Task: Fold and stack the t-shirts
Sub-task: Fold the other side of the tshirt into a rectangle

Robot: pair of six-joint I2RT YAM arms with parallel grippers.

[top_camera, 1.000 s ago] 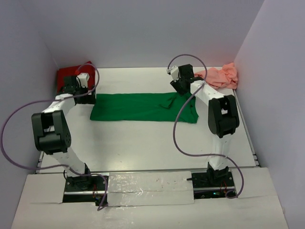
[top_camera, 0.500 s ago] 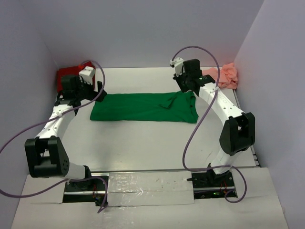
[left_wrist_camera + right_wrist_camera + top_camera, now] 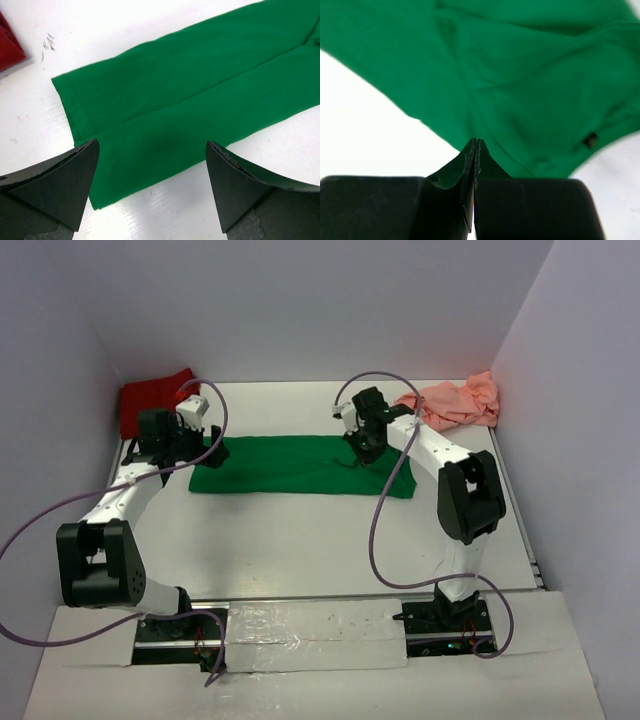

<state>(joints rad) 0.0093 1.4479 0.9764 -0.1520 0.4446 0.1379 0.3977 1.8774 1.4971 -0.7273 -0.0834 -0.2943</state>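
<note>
A bright green t-shirt point(image 3: 290, 465) lies flat as a long folded strip across the middle of the table. My left gripper point(image 3: 208, 452) hovers open over its left end; in the left wrist view the shirt's hem corner point(image 3: 82, 107) shows between the wide-apart fingers point(image 3: 152, 144). My right gripper point(image 3: 362, 448) is over the shirt's right part, jaws shut flush, with the green cloth point(image 3: 520, 75) just beyond the tips point(image 3: 476, 141) and no cloth visibly pinched. The dark red t-shirt point(image 3: 150, 398) sits at the back left, the salmon pink t-shirt point(image 3: 455, 400) crumpled at the back right.
Grey walls close in the table on the left, back and right. A corner of the red shirt point(image 3: 7, 47) shows at the left wrist view's upper left. Purple cables loop from both arms. Bare white table point(image 3: 300, 540) lies in front of the green shirt.
My right gripper has closed and swung left over the green shirt's right part. My left gripper has moved right and up over the shirt's left end, staying open.
</note>
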